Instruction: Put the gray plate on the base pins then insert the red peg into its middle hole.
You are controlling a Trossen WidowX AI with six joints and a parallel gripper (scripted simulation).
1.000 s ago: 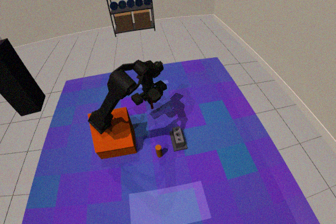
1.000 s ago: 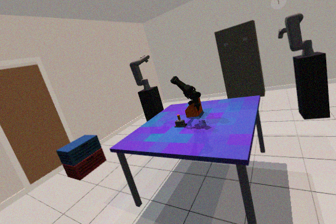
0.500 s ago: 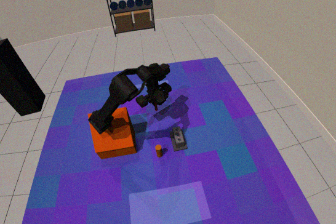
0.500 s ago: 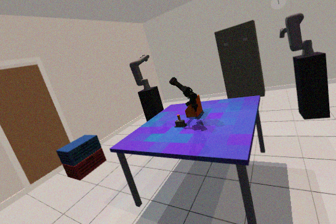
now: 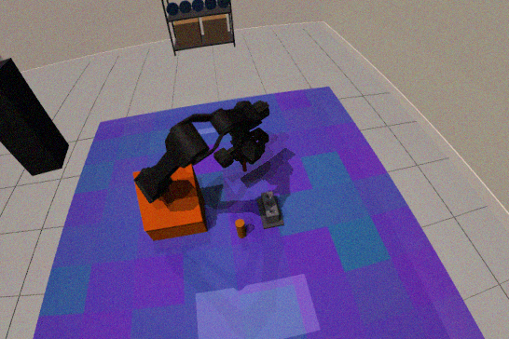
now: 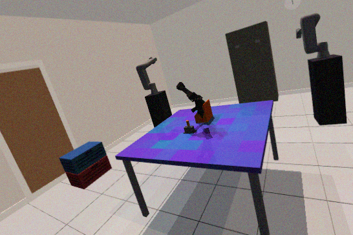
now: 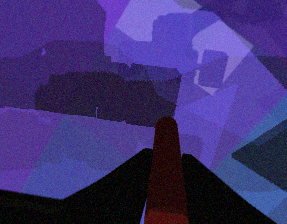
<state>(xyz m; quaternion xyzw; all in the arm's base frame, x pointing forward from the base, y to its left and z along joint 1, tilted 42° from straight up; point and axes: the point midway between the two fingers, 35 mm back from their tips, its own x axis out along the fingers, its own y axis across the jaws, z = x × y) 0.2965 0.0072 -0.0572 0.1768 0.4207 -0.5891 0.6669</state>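
My gripper (image 5: pixel 243 160) (image 7: pixel 166 160) is shut on the red peg (image 5: pixel 244 167) (image 7: pixel 167 170). In the wrist view the peg stands between the two dark fingers, its far end past the tips. In the top view the peg hangs above the table, behind the base and to its left. The gray plate (image 5: pixel 270 206) lies on the dark base (image 5: pixel 274 225) (image 6: pixel 189 132) and looks flat, with light spots along its top. The middle hole is too small to make out clearly. The peg cannot be made out in the exterior view.
An orange cylinder (image 5: pixel 240 228) (image 6: pixel 187 122) stands upright near the base, to its left in the top view. The orange block (image 5: pixel 174 218) (image 6: pixel 204 117) under the arm is further left. The patterned table (image 5: pixel 326 292) (image 6: pixel 194 155) carries them all.
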